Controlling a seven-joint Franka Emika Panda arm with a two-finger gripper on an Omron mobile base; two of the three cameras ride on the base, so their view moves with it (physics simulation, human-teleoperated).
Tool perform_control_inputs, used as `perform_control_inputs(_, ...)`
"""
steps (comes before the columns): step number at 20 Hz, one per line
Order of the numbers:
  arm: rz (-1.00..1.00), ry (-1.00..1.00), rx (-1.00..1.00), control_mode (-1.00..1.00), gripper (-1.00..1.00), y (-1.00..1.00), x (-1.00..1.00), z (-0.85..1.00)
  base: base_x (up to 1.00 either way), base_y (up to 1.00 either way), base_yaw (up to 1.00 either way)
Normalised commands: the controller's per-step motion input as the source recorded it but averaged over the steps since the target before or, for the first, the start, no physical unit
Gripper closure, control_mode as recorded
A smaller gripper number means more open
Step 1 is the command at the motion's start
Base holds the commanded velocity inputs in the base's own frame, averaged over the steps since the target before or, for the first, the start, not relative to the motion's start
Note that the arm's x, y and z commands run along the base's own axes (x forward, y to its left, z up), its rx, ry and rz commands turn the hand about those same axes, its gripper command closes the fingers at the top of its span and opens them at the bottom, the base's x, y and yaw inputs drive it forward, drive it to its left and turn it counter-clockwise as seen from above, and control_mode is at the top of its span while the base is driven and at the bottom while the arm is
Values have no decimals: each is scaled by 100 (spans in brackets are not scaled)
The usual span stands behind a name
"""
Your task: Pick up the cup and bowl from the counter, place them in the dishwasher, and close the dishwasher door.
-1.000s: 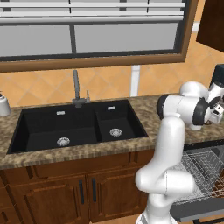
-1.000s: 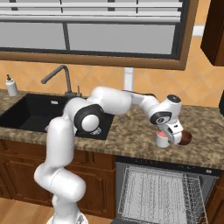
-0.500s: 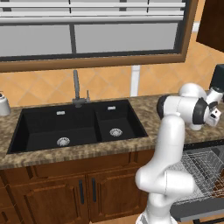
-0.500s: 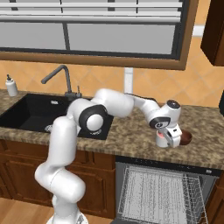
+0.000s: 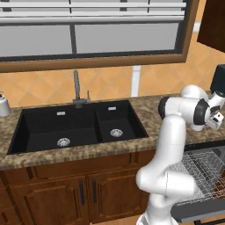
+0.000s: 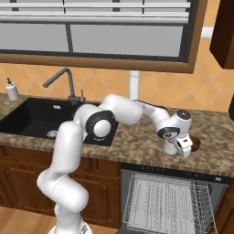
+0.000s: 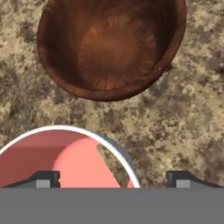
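A brown wooden bowl (image 7: 111, 48) stands on the speckled counter (image 7: 188, 122), just past a cup (image 7: 65, 162) with a white rim and pink inside. My gripper (image 7: 113, 179) is open and hangs low over the cup, whose near rim lies between the fingertips (image 7: 43, 178). From the right base view, the gripper (image 6: 181, 150) points down at the cup (image 6: 170, 147), and the bowl (image 6: 195, 142) sits right beside it. Below the counter (image 6: 137, 146), the dishwasher (image 6: 164, 201) is open with its pale wire rack showing. The grey dishwasher door (image 5: 193, 214) lies folded down under the rack (image 5: 202, 176).
A black double sink (image 5: 79, 127) with a faucet (image 5: 77, 90) is set in the counter to the left. A soap bottle (image 6: 12, 89) stands at the far left. A dark appliance (image 5: 218, 79) stands at the back right. Wooden cabinets (image 5: 88, 193) run below.
The hand has come down and slightly right, closer over the cup. The cup and bowl have not moved.
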Motion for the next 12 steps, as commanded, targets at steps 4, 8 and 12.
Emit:
perform_control_inputs(4, -2, 0, 0, -100, 100, -6, 2, -27, 0, 0, 0)
perform_control_inputs(8, 0, 0, 1, -100, 100, -8, -5, -2, 0, 0, 0)
perform_control_inputs(12, 0, 0, 4, -100, 100, -1, -45, 0, 0, 0, 0)
